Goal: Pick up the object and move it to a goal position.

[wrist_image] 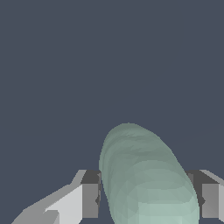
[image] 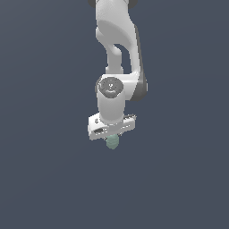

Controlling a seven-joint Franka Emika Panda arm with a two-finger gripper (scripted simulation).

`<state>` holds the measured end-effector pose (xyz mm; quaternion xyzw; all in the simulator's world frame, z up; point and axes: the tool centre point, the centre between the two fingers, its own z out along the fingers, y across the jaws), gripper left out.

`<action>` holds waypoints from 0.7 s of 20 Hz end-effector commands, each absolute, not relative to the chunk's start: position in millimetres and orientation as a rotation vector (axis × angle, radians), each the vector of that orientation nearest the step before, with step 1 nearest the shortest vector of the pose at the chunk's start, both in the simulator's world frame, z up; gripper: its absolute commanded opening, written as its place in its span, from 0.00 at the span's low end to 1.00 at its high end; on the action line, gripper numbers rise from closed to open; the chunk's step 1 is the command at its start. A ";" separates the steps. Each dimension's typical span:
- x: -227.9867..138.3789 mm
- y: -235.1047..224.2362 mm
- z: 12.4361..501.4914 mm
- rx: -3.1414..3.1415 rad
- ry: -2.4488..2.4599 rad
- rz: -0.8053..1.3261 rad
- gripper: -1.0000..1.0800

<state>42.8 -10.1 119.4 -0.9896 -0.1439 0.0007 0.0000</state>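
Matte mint-green object (wrist_image: 146, 179), a lumpy rounded capsule, sits pinched between the gripper's (wrist_image: 148, 200) grey blocky fingers (wrist_image: 91, 199), poking out below the glossy white arm (image: 117, 58).

You have a pale mint-green, matte object (wrist_image: 146, 179), unpatterned. The arm (image: 117, 40) is white with dark grey joint sections. The fingers (wrist_image: 91, 197) show grey and dark grey faces. The background is uniform slate blue-grey.

Arm (image: 117, 49) points straight down, fingers (wrist_image: 90, 199) closed on the object (wrist_image: 146, 179).
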 end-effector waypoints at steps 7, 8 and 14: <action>20.1 19.6 182.1 -3.109 -0.454 0.001 0.00; 16.4 24.3 192.2 -3.109 -0.454 0.001 0.00; -7.0 54.9 257.4 -3.111 -0.454 0.001 0.00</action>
